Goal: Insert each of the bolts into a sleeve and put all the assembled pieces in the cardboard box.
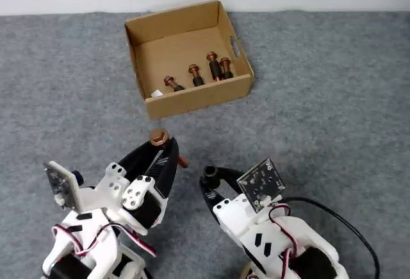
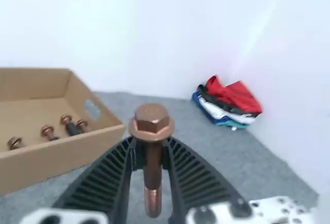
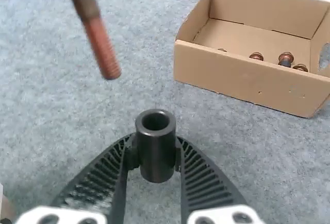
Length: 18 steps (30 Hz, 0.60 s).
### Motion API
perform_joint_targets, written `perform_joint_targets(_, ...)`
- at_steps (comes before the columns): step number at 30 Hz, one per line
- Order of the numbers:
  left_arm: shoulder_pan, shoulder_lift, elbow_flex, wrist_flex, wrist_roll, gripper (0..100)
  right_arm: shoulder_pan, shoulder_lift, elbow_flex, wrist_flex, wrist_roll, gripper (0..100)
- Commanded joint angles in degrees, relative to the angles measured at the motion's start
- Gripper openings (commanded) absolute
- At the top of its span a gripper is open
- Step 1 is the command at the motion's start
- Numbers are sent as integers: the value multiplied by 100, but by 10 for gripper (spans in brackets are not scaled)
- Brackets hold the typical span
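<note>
My left gripper is shut on a copper bolt, hex head up and threaded tip pointing down toward the other arm. My right gripper is shut on a black sleeve, its open bore facing up. In the right wrist view the bolt's threaded end hangs apart from the sleeve, off to one side of it. The cardboard box stands behind both arms and holds several assembled pieces along its near wall.
Grey carpet covers the table around the arms. A small white scrap lies in the box's near left corner. A pile of folded coloured cloth lies by the wall beyond the left gripper.
</note>
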Motion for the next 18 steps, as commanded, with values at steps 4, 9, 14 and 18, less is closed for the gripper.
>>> perform_joint_targets(4,580,-26,171,-378,62,5,-75,22,-62,-136,360,8)
perform_joint_targets(9,703,-26,400,-651,62,5,-84,22,-79,-110,378,8)
perform_joint_targets(14,712,-26,374,-659,62,5,-84,22,-35,-110,378,8)
perform_joint_targets(18,721,-18,409,-659,62,5,-84,22,-35,-110,378,8)
